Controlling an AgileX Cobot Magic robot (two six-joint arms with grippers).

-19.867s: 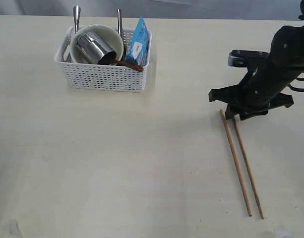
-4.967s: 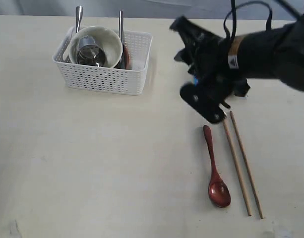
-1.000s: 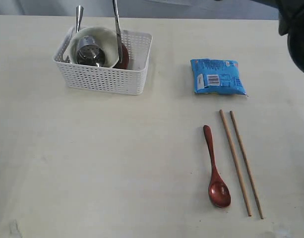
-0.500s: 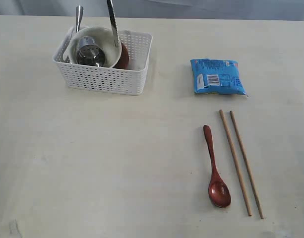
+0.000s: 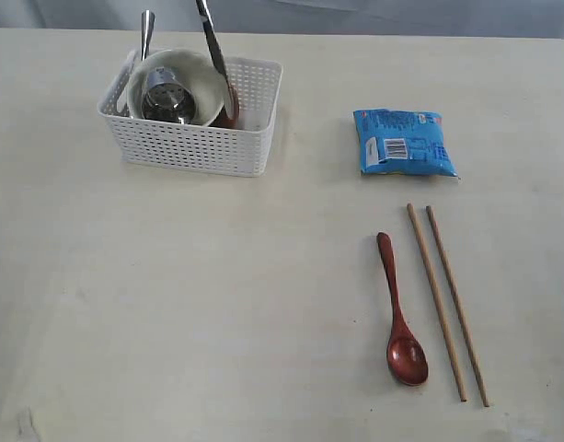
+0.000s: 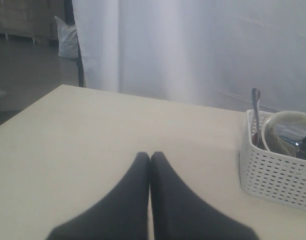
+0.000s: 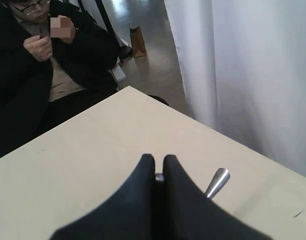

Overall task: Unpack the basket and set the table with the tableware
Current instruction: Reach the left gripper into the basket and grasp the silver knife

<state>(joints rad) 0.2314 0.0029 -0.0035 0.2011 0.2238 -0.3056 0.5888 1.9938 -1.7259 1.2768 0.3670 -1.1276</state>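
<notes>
The white basket (image 5: 199, 147) stands at the table's (image 5: 217, 304) back left and holds the cream bowl (image 5: 203, 69), the steel cup (image 5: 166, 97) and the reddish-brown plate (image 5: 228, 115). A steel utensil (image 5: 214, 57), knife or fork, leans out of the basket past the frame's top. My right gripper (image 7: 158, 159) is shut on its steel tip (image 7: 158, 176); a second steel handle (image 7: 216, 182) shows beside it. The dark red spoon (image 5: 399, 313) and two chopsticks (image 5: 438, 304) lie at the front right. My left gripper (image 6: 150, 156) is shut and empty, left of the basket (image 6: 272, 172).
A blue snack packet (image 5: 406, 143) lies on the table right of the basket, behind the chopsticks. Another steel handle (image 5: 146, 28) stands up at the basket's back left corner. In the right wrist view a seated person (image 7: 43, 75) in dark clothes is beyond the table's edge.
The right arm's dark bulk has left the upper right corner of the exterior view. The steel utensil in the basket has tilted, its top swinging left.
</notes>
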